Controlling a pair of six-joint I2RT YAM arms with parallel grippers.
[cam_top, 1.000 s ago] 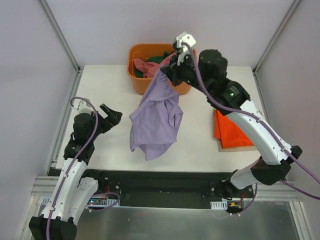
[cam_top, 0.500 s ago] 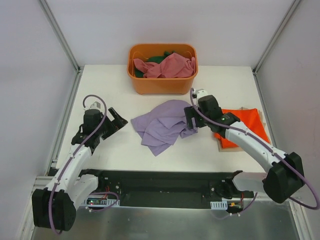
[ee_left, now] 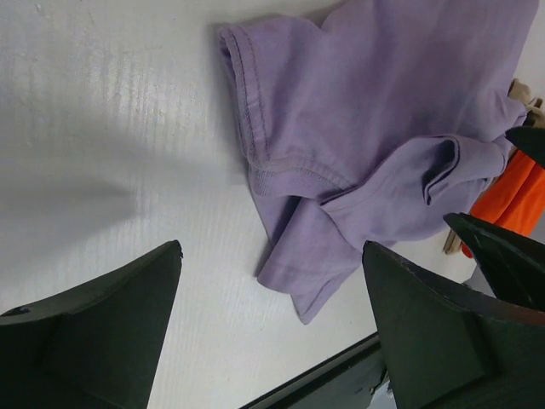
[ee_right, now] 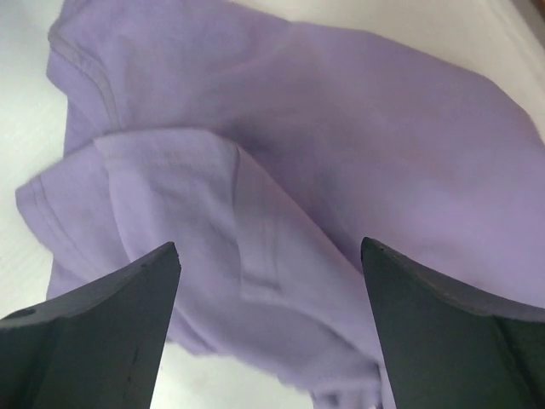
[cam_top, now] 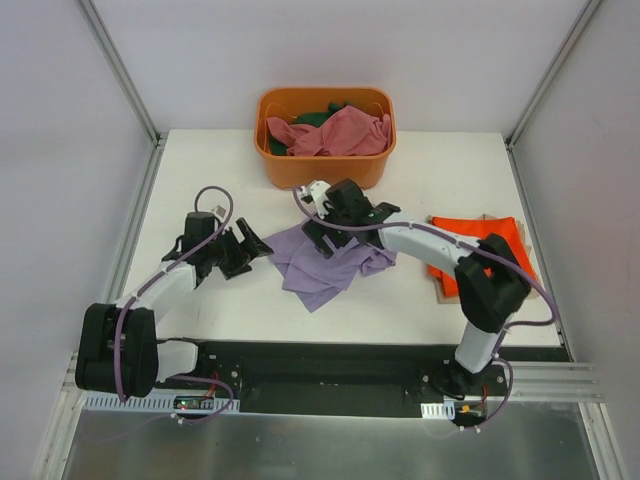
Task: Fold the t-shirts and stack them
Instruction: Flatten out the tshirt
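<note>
**Change of state.** Since a second ago the lavender shirt (cam_top: pixel 325 268) has come down from the air in front of the tub (cam_top: pixel 325 175) onto the desk (cam_top: pixel 200 170). The right claw (cam_top: pixel 318 238), then clamped on the shirt, has let go and dropped low over it. The left claw (cam_top: pixel 250 246) has swung in from the desk's left side to the shirt's left edge.

**Surroundings.**
- The tub stands at the far edge of the desk, centre, apart from both claws.
- The tub holds a pink shirt (cam_top: pixel 335 132), with a green shirt (cam_top: pixel 318 116) showing behind it.
- An orange shirt (cam_top: pixel 492 245) lies folded flat on a beige board (cam_top: pixel 441 293) at the right of the desk, near the lavender shirt's right end.
- The right arm passes over the orange shirt's left part and hides it there.
- The left claw has a fingertip at the lavender shirt's left edge.

**Lavender shirt.** It lies at the desk's centre in a crumpled heap, its layers overlapped and not flat. The left wrist view shows a stitched hem along its left edge and a fold bunched toward the right. The right wrist view shows a hemmed flap lying over the body.

**Claws.**
- Left: fingers spread wide, holding nothing. Desk and a corner of the shirt show between them.
- Right: fingers spread wide just above the shirt. Cloth shows between them but is not gripped.
</note>
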